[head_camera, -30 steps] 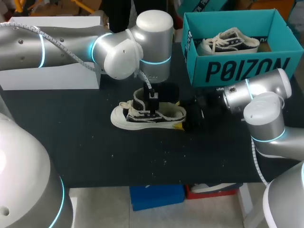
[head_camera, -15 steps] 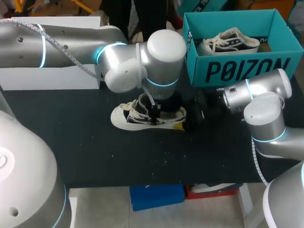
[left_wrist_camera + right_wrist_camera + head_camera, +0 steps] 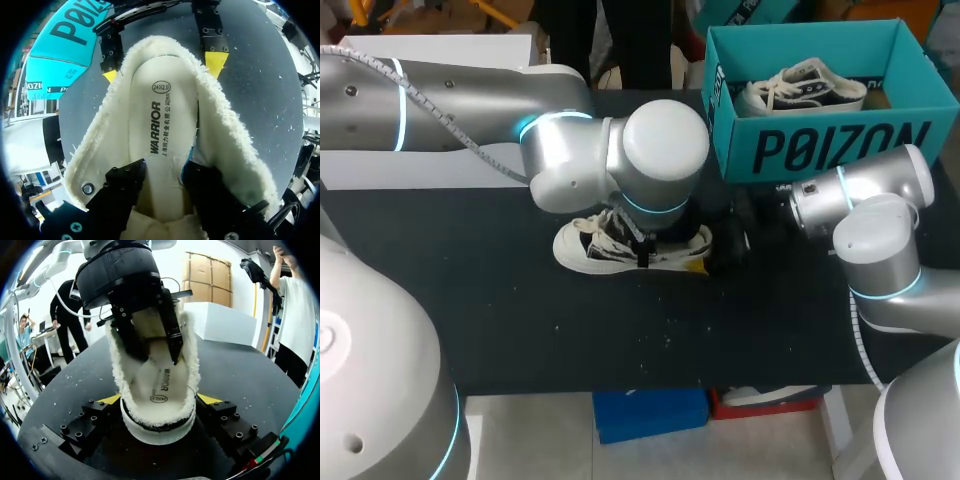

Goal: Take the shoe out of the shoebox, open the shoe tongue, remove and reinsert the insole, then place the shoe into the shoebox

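A black-and-white shoe [image 3: 590, 248] with a fleece lining lies on the black table, its toe towards my left. My left gripper [image 3: 160, 186] reaches down into the shoe's mouth. Its black fingers [image 3: 122, 182] stand apart over the white insole [image 3: 159, 125], open, and their tips are in plain view. My right gripper [image 3: 159, 400] is at the heel [image 3: 157, 426], with a yellow tip pressed against each side, shut on the shoe. In the head view my left wrist covers the shoe's opening.
The teal shoebox [image 3: 825, 148] stands at the back right with a second shoe [image 3: 802, 86] inside. A white box [image 3: 430, 165] lies at the back left, under my left arm. Bare black table stretches in front of the shoe.
My left arm turned its gripper in place over the shoe, so its wrist now hides the opening. Its fingers stayed in the shoe and spread wider. The right arm and shoe stayed put.
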You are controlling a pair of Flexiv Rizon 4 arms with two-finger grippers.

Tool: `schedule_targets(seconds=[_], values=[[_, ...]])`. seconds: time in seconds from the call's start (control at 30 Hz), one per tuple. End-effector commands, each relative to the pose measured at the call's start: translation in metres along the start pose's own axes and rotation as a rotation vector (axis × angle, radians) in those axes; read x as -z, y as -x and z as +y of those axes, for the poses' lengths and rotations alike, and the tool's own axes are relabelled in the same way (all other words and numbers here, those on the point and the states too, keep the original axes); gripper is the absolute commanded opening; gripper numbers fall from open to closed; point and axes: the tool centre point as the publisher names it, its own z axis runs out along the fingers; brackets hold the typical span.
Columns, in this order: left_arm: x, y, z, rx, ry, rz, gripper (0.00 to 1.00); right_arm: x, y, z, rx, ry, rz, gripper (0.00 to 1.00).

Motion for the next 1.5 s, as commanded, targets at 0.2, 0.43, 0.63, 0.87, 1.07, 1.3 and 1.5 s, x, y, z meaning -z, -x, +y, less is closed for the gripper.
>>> schedule_targets(seconds=[0.2,0.43,0.63,0.87,1.07,1.3,1.5], values=[[-0.101,0.017,0.009,0.035,-0.014,-0.160,0.41,-0.001,0.000,-0.002,-0.002,-0.001,-0.002,0.00],[-0.104,0.016,0.006,0.035,-0.027,-0.133,0.13,-0.001,0.000,-0.002,-0.002,-0.001,-0.002,0.00],[-0.099,0.012,0.004,0.002,-0.039,-0.069,0.00,-0.001,0.000,-0.002,-0.002,-0.001,-0.002,0.00],[-0.073,-0.002,0.001,-0.090,-0.080,0.077,0.00,-0.001,0.000,-0.002,-0.002,-0.001,-0.002,0.00],[-0.048,-0.013,0.001,-0.110,-0.106,0.169,0.00,-0.001,0.000,-0.002,-0.002,-0.001,-0.002,0.00],[-0.025,-0.013,0.001,-0.095,-0.126,0.208,0.00,-0.001,0.000,-0.002,-0.002,-0.001,-0.002,0.00],[-0.007,-0.004,0.003,-0.071,-0.143,0.226,0.00,-0.001,0.000,-0.002,-0.002,-0.001,-0.002,0.00]])
